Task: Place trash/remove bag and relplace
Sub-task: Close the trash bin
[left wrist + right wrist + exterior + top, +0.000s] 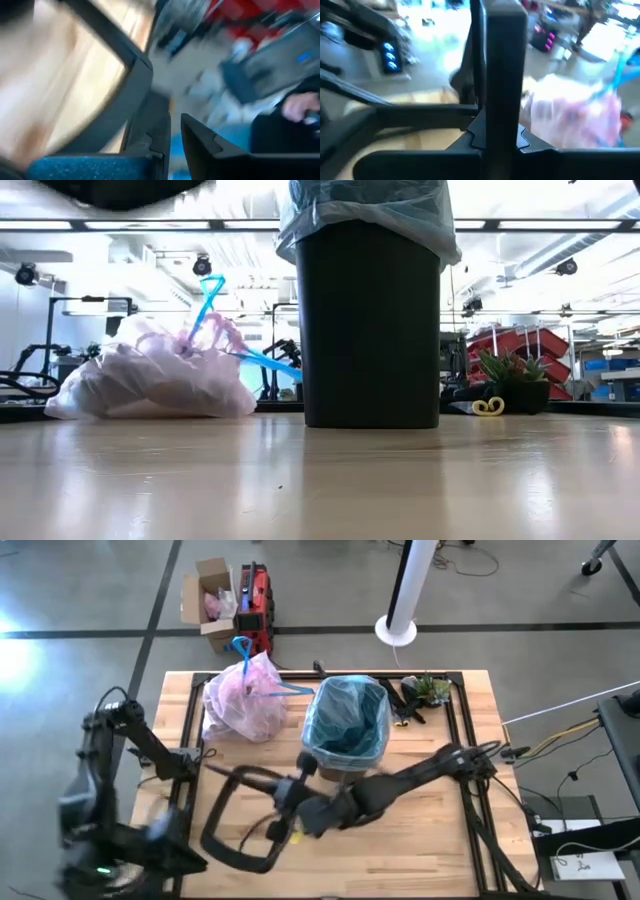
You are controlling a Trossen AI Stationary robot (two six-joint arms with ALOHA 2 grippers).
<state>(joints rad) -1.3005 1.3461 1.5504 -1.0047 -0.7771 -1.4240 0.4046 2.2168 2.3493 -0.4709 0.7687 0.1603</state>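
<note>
The bag (245, 700), pinkish-white with a blue drawstring sticking up from its tied neck, rests by its bottom on the far left of the table (420, 860); it also shows in the low view (150, 380) and the right wrist view (575, 120). A black bin (370, 330) lined with light blue plastic (347, 720) stands beside it. No trash shows loose in any view. My right gripper (278, 802) hovers shut above the table's middle, in front of the bin, holding a black rectangular frame. My left gripper (165, 830) is raised at the table's near left edge, shut and holding nothing (175, 122).
Black and green clutter with a small plant (425, 690) lies at the table's far right, beside a yellow piece (488, 407). A cardboard box (208, 600) and a red case (255, 605) stand on the floor past the far edge. Bare wood lies along the near edge.
</note>
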